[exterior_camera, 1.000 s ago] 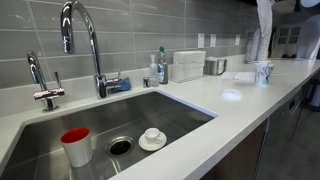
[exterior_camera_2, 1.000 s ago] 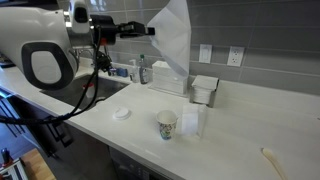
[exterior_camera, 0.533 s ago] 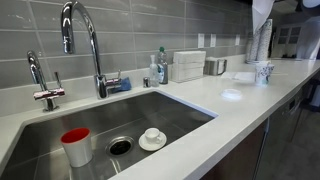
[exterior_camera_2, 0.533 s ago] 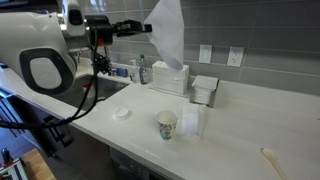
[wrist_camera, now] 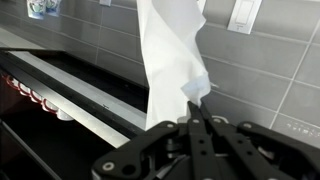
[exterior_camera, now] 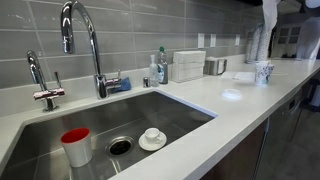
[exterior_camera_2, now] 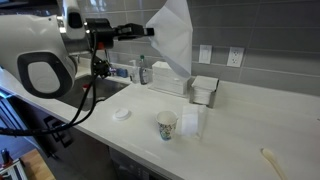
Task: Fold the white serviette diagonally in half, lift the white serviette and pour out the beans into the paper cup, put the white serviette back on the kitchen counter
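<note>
We are looking at the white serviette [exterior_camera_2: 172, 38], which is hanging as thin, limp, matt paper with soft creases. In the wrist view the jaws are showing matt black. The tabletop [exterior_camera_2: 240, 115] is appearing smooth, white and faintly glossy. The sink [exterior_camera: 40, 122] is reading as brushed steel, and the tap [exterior_camera: 98, 60] is gleaming like polished chrome. The paper cup [exterior_camera_2: 167, 125] is looking matt, with printed paper walls. We are finding the grey wall tiles [wrist_camera: 280, 80] smooth, with a dull sheen.

white serviette [exterior_camera_2: 172, 40], blue-patterned paper cup [exterior_camera_2: 167, 125], red cup [exterior_camera: 76, 147]
</note>
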You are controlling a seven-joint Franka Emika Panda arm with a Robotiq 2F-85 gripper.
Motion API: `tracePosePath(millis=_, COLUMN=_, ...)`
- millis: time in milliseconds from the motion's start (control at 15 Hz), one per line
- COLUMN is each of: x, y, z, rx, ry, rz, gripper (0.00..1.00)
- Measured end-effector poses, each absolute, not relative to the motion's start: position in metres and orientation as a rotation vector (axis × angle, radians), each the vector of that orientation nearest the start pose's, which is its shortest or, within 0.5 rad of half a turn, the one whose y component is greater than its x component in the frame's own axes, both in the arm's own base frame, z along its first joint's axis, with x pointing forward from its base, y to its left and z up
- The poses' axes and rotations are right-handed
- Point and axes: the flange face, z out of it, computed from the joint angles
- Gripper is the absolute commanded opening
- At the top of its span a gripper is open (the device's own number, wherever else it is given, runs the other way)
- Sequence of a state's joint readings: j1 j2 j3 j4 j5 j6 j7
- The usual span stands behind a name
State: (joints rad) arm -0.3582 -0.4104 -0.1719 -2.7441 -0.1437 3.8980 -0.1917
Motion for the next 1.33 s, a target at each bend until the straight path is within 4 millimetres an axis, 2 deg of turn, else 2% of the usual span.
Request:
tracePosePath(millis=333, x=0.351, y=-0.189, z=0.529, rx=-2.689, ry=0.251, rz=-2.33, gripper=0.0)
tracePosePath(millis=733, x=0.383, y=-0.18, z=0.525, rx=-2.949, ry=0.203, rz=-1.809, gripper=0.0)
tracePosePath(millis=1067, x=0.407, y=-0.161, z=0.56, rx=-3.08, ry=0.117, rz=-1.463, gripper=0.0)
tracePosePath(millis=1333, x=0.428, y=-0.134, z=0.58, rx=-3.177, ry=0.016, rz=-1.118, gripper=0.0)
